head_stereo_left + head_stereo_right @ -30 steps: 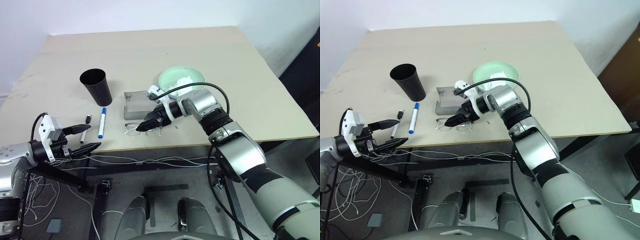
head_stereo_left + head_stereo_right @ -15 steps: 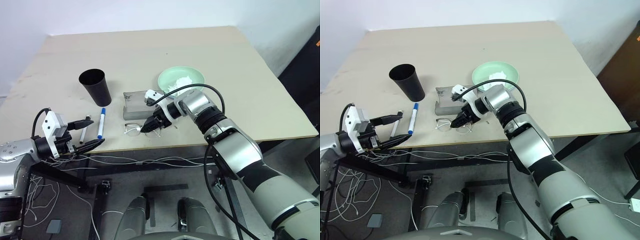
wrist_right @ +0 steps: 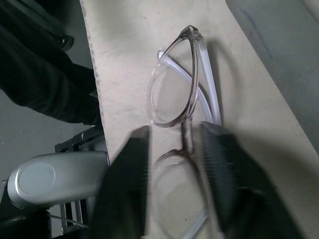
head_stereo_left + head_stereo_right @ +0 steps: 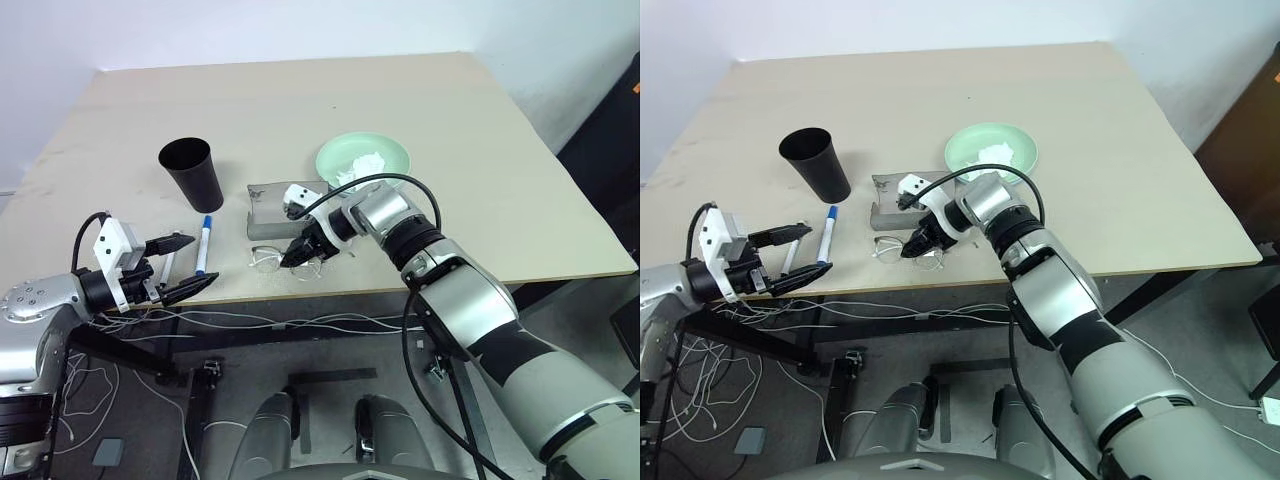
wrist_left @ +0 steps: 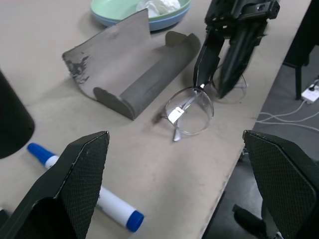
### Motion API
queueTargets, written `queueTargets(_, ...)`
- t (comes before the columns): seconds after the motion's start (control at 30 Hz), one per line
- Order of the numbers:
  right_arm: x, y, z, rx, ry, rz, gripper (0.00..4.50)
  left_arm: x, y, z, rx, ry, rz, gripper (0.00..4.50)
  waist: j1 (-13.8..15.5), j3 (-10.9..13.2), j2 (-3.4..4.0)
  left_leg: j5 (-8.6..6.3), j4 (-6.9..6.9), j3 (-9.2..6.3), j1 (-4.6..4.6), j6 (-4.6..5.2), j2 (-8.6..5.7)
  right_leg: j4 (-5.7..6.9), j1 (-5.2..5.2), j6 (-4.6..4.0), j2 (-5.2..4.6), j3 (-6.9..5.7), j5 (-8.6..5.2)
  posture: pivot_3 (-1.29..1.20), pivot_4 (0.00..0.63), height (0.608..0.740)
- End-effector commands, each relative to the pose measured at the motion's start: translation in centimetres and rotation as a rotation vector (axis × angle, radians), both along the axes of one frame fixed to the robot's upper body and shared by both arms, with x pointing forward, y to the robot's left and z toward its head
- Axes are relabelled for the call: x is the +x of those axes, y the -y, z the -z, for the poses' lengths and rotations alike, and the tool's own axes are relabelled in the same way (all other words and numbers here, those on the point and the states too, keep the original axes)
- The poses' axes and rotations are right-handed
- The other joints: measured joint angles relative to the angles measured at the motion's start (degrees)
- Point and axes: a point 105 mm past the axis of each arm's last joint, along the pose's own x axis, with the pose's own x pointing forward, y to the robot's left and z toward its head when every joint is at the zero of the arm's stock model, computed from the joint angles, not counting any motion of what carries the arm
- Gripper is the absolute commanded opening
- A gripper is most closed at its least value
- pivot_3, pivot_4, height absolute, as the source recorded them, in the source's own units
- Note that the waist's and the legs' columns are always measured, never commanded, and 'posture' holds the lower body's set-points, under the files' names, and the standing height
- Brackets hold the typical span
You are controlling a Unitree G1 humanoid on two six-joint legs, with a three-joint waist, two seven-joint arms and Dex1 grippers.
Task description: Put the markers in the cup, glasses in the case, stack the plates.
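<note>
The pale-framed glasses (image 4: 266, 262) lie folded on the table's front edge, in front of the open grey case (image 4: 268, 200). My right gripper (image 4: 292, 258) points down at them. Its fingers straddle the bridge (image 3: 185, 134), drawn close, with a gap still showing in the left wrist view. A blue-capped white marker (image 4: 204, 243) lies left of the case. A second marker (image 4: 791, 254) is partly hidden by my left gripper (image 4: 198, 262), which hovers open and empty at the table's edge. The black cup (image 4: 192, 172) stands upright behind the markers. The mint green plate (image 4: 335, 152) rests on the light blue plate (image 5: 149, 22).
A crumpled white tissue (image 4: 366, 160) lies in the green plate. Cables (image 4: 300, 325) hang below the table's front edge. Bare tabletop (image 4: 300, 100) stretches behind and to the right of the objects.
My right gripper's fingers have drawn together around the glasses' bridge. The left gripper has edged right, closer to the markers. The glasses have stayed on the table.
</note>
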Motion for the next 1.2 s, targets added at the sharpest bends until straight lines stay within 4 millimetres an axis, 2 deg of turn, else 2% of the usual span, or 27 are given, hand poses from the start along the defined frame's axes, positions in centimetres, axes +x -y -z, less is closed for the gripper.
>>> queueTargets(0.03,0.2,-1.0,-2.1,0.028,0.061,-0.038,0.24,-0.3,0.2,-0.8,0.001,0.03,0.003,4.5,0.0,0.0,0.0,0.0,0.0,0.0,0.0,0.0,0.0,0.0,0.0,0.0,0.0,0.0,0.0,0.0,0.15,0.74)
queueTargets(0.07,0.2,-1.0,-2.3,0.029,0.064,-0.04,0.02,-0.3,0.2,-0.8,-0.001,0.03,0.0,4.5,-0.1,0.0,0.0,0.0,0.0,0.01,0.03,0.0,0.0,0.0,0.02,0.0,0.0,0.01,0.0,0.0,0.15,0.74)
queueTargets(0.4,-0.4,-1.3,-5.7,0.086,0.087,-0.144,0.02,-0.5,0.3,-1.1,-0.022,0.031,-0.016,4.5,0.0,0.0,0.0,0.0,0.0,0.03,0.02,0.0,0.0,0.03,-0.02,0.0,0.03,0.07,0.0,0.0,0.15,0.74)
queueTargets(0.5,0.4,-1.1,-6.6,0.077,0.197,-0.167,0.02,-0.5,0.2,-1.1,-0.022,0.034,-0.02,4.5,0.0,0.0,0.0,0.0,0.0,0.03,0.03,0.0,0.01,0.04,-0.03,0.0,0.03,0.07,0.0,0.0,0.15,0.74)
queueTargets(0.73,3.2,-0.9,-9.5,0.12,0.457,-0.079,0.02,-0.9,0.0,-1.1,-0.032,0.048,-0.045,4.5,-0.1,0.0,0.0,0.0,-0.03,0.1,0.01,0.0,0.01,0.03,-0.09,-0.01,0.04,0.14,0.0,0.0,0.15,0.74)
queueTargets(0.97,4.6,-1.0,-9.8,0.119,0.586,-0.004,0.02,-1.4,-0.1,-0.9,-0.037,0.056,-0.069,4.5,-0.1,0.0,0.0,0.0,-0.04,0.17,0.02,0.0,0.01,0.05,-0.11,-0.02,0.04,0.23,0.01,0.0,0.15,0.74)
queueTargets(1.13,5.2,-1.0,-8.4,0.056,0.717,-0.025,0.02,-1.8,-0.1,-1.0,-0.05,0.065,-0.082,4.5,-0.3,0.0,-0.01,0.0,-0.04,0.2,0.01,0.0,0.01,0.05,-0.15,-0.03,0.04,0.29,0.01,0.0,0.15,0.74)
queueTargets(1.2,5.0,-1.1,-7.6,0.041,0.708,-0.041,0.02,-1.9,-0.1,-1.0,-0.056,0.07,-0.092,4.5,-0.6,0.0,-0.01,0.0,-0.05,0.22,0.02,0.0,0.01,0.06,-0.17,-0.03,0.05,0.33,0.01,0.0,0.15,0.74)
